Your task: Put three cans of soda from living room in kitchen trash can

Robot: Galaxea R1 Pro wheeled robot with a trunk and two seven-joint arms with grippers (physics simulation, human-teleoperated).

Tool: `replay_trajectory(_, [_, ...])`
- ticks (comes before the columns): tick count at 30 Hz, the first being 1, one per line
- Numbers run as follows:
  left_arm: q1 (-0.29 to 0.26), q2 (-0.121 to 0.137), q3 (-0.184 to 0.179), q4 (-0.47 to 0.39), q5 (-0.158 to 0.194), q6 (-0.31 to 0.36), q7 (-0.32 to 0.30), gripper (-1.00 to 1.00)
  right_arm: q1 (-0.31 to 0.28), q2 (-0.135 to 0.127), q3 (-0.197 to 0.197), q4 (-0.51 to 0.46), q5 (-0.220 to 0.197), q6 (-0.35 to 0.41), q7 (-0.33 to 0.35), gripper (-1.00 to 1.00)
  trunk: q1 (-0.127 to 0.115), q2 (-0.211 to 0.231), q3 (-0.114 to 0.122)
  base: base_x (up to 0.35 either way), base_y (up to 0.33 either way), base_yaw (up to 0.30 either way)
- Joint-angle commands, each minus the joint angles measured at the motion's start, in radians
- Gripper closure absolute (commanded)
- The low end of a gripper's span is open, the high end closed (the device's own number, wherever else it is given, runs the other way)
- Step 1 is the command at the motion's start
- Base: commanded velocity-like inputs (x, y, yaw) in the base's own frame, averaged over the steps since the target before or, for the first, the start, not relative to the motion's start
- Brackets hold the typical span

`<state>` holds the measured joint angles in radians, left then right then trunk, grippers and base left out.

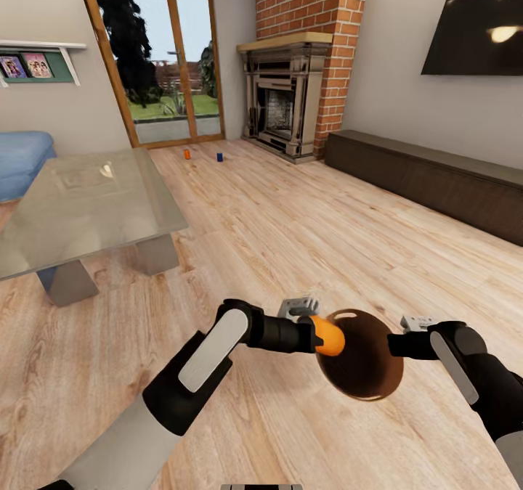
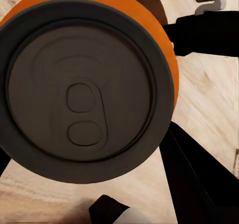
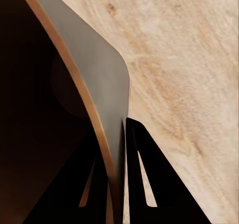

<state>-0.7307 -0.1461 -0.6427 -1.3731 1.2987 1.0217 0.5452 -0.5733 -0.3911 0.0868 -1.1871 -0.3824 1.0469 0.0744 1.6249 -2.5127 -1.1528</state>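
two cans (image 1: 203, 155), one orange and one blue, stand on floor (image 1: 290, 221) by glass doors (image 1: 163, 54), far from bin (image 1: 367, 370). left gripper (image 1: 319, 334) clamps orange can (image 1: 328, 336) at bin's rim. right gripper (image 1: 396, 345) pinches bin wall.

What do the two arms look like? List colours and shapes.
Both arms are black with long light-grey inset panels. The left arm widens into a pale grey lower segment. Each ends in a slim black wrist with a small grey bracket beside the left tool and right tool.
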Motion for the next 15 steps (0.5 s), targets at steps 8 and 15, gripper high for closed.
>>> replay_trajectory(8, [0.001,-0.008,-0.024,0.043,-0.009,-0.024,-0.008,1.0,0.005,0.036,0.023,-0.004,-0.031,0.0,0.004,1.0,0.0,0.0,0.0,0.0,0.0,0.0])
replay_trajectory(15, [0.001,-0.009,-0.041,0.087,-0.01,-0.034,-0.012,-1.0,0.01,0.083,0.041,-0.002,-0.031,0.0,0.004,1.0,0.0,0.0,0.0,0.0,0.0,0.0])
